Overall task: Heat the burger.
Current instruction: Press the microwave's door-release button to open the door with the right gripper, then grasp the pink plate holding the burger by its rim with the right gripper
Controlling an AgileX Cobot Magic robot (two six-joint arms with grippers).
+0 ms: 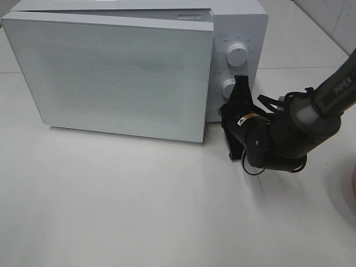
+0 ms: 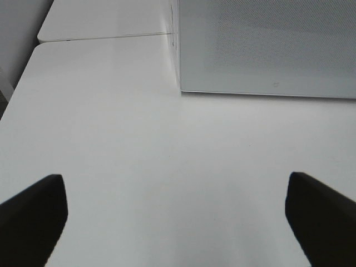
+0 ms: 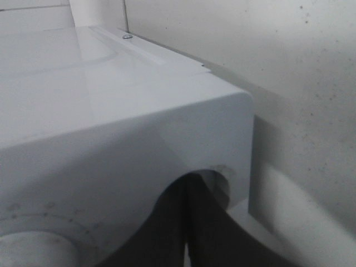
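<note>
Right tool point(image 1: 242, 83) closed beside microwave point(image 1: 111, 78) knob point(image 1: 228, 88); interior hidden.

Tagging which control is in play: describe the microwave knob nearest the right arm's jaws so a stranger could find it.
Find the white microwave at the upper left of the high view, then the control panel at its right end. Of two round white knobs stacked there, it is the lower knob, below the upper knob, with the shut black jaws of the right gripper beside it.
</note>
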